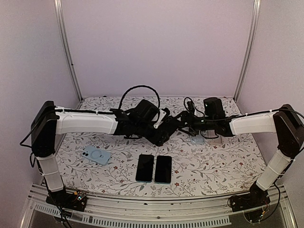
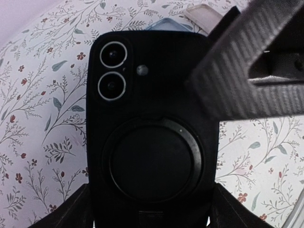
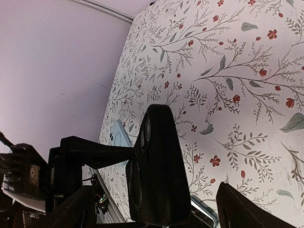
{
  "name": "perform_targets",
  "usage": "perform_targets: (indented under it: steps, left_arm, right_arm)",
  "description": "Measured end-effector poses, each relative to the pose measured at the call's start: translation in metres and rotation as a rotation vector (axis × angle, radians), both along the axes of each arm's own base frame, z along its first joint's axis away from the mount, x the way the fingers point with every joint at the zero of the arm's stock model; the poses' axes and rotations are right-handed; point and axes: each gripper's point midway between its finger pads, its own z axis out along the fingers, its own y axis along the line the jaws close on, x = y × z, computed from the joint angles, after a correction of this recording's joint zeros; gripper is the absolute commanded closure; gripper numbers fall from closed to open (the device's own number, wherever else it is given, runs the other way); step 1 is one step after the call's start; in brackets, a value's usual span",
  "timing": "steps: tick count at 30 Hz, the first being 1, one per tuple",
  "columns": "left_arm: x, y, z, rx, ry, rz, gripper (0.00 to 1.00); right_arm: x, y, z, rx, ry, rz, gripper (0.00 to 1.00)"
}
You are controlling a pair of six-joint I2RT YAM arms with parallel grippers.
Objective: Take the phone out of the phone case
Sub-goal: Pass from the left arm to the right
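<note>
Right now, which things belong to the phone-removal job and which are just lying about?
In the job: black cased phone, left gripper clamping it, open right gripper around it.
Lying about: light blue case, two face-up phones, pale cases farther back.

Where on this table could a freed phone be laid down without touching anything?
Widest bare cloth: front right, between the two black phones and the right arm's base. A smaller patch lies in front of the blue case. Crowded: the middle, around the raised cased phone.
</note>
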Motion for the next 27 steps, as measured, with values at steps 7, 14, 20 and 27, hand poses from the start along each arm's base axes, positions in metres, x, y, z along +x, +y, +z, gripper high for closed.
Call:
perform_targets:
  steps: [7, 14, 20, 27]
  left_arm:
    - [-0.011, -0.011, 0.004, -0.002, -0.013, -0.040, 0.59]
    - [-0.011, -0.013, 0.006, -0.007, -0.020, -0.045, 0.59]
    - [-0.011, -0.014, 0.007, -0.010, -0.024, -0.042, 0.55]
    - [-0.010, -0.015, 0.010, -0.006, -0.050, -0.036, 0.22]
  right_arm:
    - [0.001, 0.001, 0.004, 0.024, 0.009, -0.011, 0.33]
    - [0.002, 0.002, 0.006, 0.037, 0.019, -0.018, 0.72]
    - [0.002, 0.003, 0.009, 0.050, 0.025, -0.018, 0.96]
    - [0.000, 0.003, 0.017, 0.066, 0.010, -0.007, 1.00]
